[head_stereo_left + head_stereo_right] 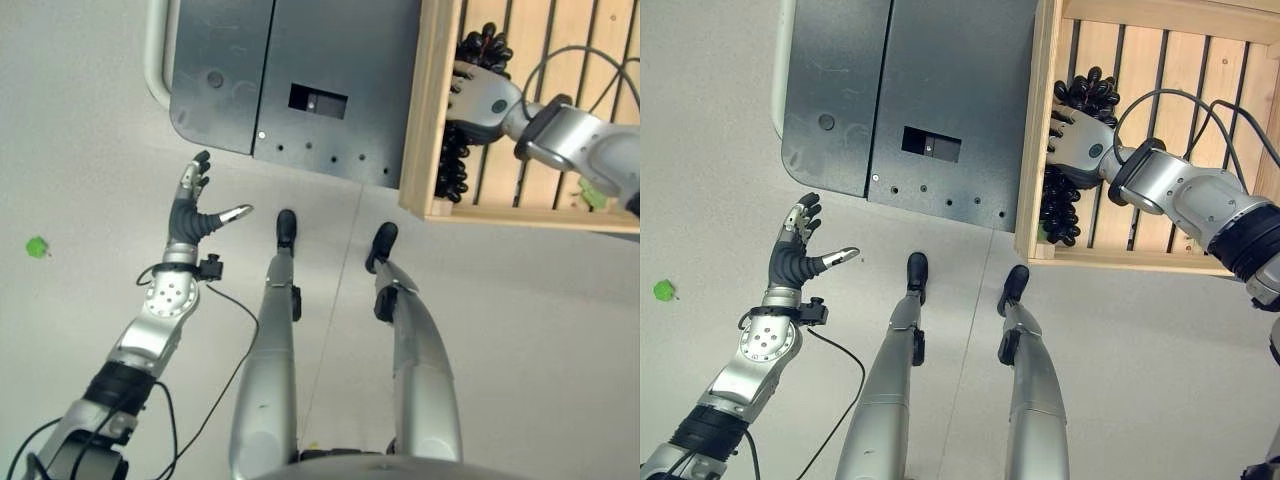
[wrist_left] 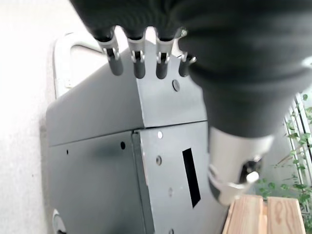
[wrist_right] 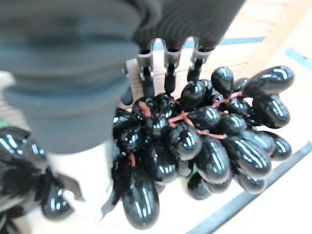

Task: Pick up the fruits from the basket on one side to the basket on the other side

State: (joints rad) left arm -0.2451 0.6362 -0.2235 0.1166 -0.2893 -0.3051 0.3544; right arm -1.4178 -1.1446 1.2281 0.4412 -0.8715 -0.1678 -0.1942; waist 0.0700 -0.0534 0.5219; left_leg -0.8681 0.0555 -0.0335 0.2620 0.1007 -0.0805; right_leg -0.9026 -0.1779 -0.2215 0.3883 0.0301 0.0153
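Observation:
A bunch of glossy black grapes (image 3: 204, 141) on a red stem lies in a wooden slatted crate (image 1: 425, 110) at the upper right. My right hand (image 1: 1080, 150) reaches into the crate and rests in the middle of the grapes (image 1: 1060, 210), close to the crate's left wall. Its fingers (image 3: 169, 73) look straight, with their tips on the bunch, and more grapes sit by the thumb. My left hand (image 1: 190, 215) hovers over the pale floor at the left, fingers (image 2: 139, 63) spread and empty.
A dark grey metal cabinet (image 1: 300, 70) with a slot and a white handle stands between the two hands. A small green object (image 1: 37, 246) lies on the floor at the far left. Something green (image 1: 592, 192) shows in the crate under my right forearm.

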